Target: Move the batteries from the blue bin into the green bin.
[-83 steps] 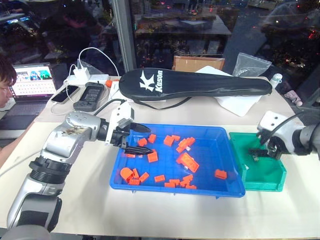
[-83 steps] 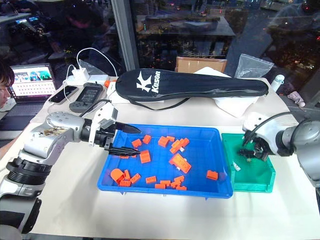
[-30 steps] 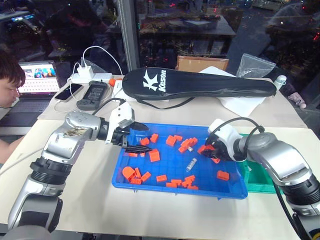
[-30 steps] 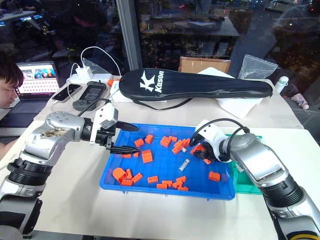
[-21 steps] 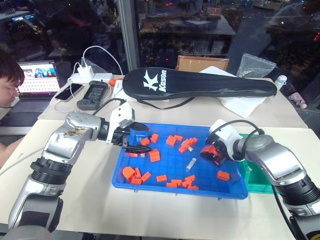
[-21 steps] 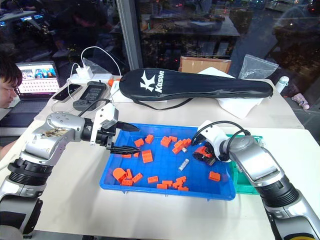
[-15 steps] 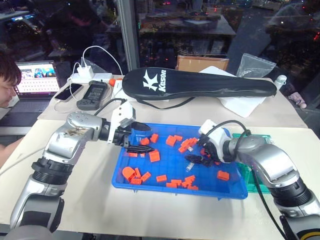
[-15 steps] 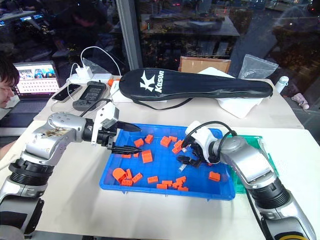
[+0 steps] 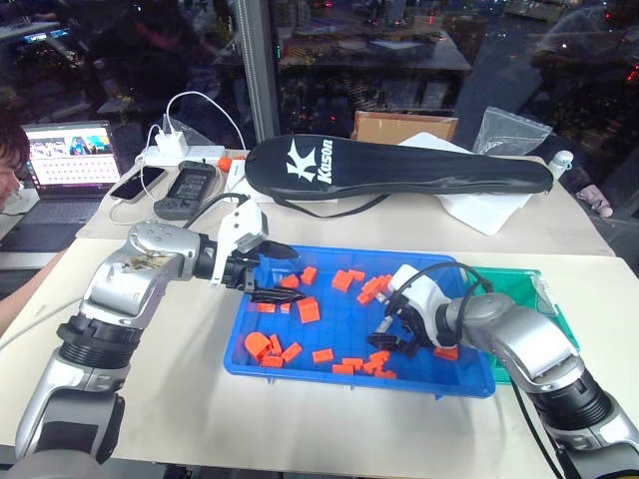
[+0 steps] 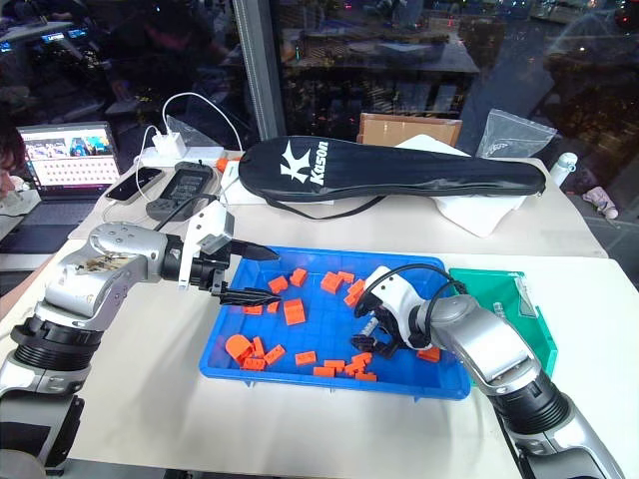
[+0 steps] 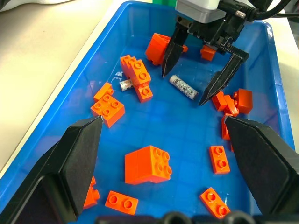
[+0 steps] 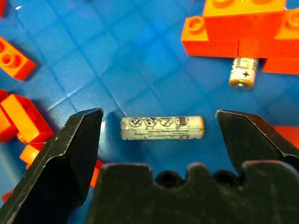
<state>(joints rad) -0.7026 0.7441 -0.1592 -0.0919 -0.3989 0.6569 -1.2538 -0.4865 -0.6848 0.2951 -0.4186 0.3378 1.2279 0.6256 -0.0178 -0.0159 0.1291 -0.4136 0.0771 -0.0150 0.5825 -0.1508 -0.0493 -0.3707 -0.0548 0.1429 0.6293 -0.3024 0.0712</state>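
We see a glossy blue bin [image 9: 469,369] with a flared rim, its smooth floor scattered with studded orange bricks [image 11: 148,164]. Two batteries lie in it: slim silvery cylinders with printed labels. One battery [image 12: 162,128] lies flat on bare blue floor, directly between the right gripper's [image 12: 159,135] two black wedge-shaped fingers, which stand spread wide to either side of it, touching nothing. The second battery [image 12: 243,73] pokes out from under a block of bricks just beyond. The left gripper [image 9: 275,275] hovers over the bin's far left corner, its pointed fingers also spread and empty.

Around the first battery the floor is open, with bricks a little way off on each side. The green bin [image 10: 534,334], a smaller matte tray, sits just right of the blue bin, rims nearly touching.

Compared with a second ago, the right gripper has opened and moved left and nearer, down over the battery, away from the bin's right end. The left gripper has stayed where it was. The green bin is now less hidden by the right arm.
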